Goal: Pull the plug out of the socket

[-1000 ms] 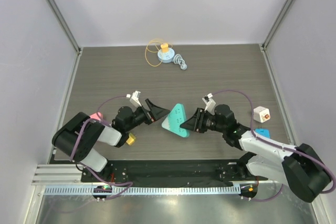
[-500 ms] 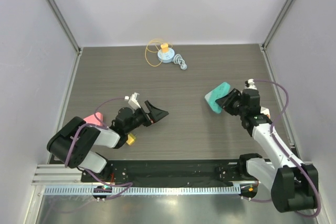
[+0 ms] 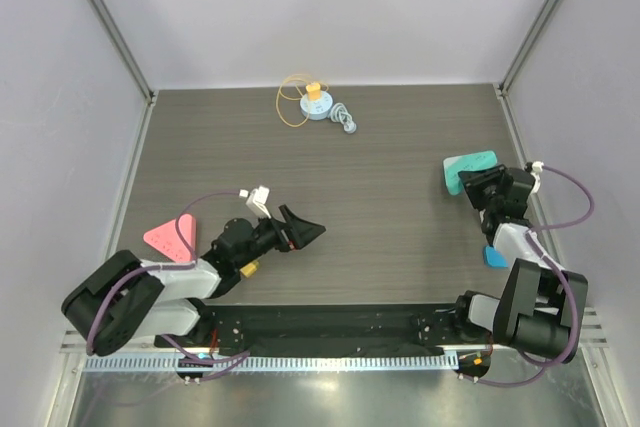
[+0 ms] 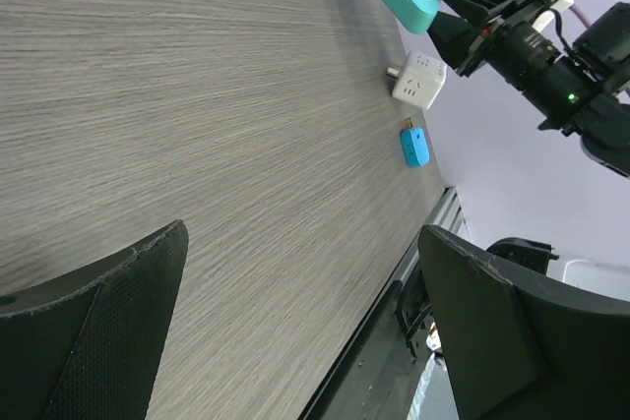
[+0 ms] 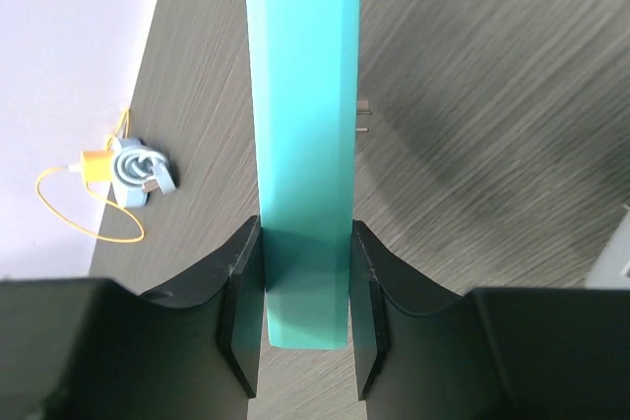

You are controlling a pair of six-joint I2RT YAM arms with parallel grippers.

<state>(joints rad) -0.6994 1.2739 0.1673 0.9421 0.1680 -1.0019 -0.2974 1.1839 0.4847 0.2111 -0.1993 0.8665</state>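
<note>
Now | right gripper (image 5: pixel 303 243) clamps teal socket block (image 3: pixel 468 165) near right edge of table (image 3: pixel 400 137) | left gripper (image 4: pixel 303 233) spread wide, mid-table, holding nothing

- A dark wood-grain table (image 3: pixel 400 147) fills the middle of the top view, with pale walls (image 3: pixel 320 7) on three sides
- Upper centre, near the table's far edge, a round light-blue piece (image 3: pixel 318 111) carries a yellow block (image 3: pixel 313 93), and a thin yellow cable (image 3: pixel 280 99) loops out to its left
- Just right of it lies a small grey piece (image 3: pixel 346 121)
- Lower left, a flat pink triangle (image 3: pixel 172 236) lies on the table
- Right of the triangle sits a small yellow piece (image 3: pixel 249 269)
- Lower right is a small blue block (image 3: pixel 494 256); the left wrist view shows it near a white cube (image 4: pixel 418 81), not touching
</note>
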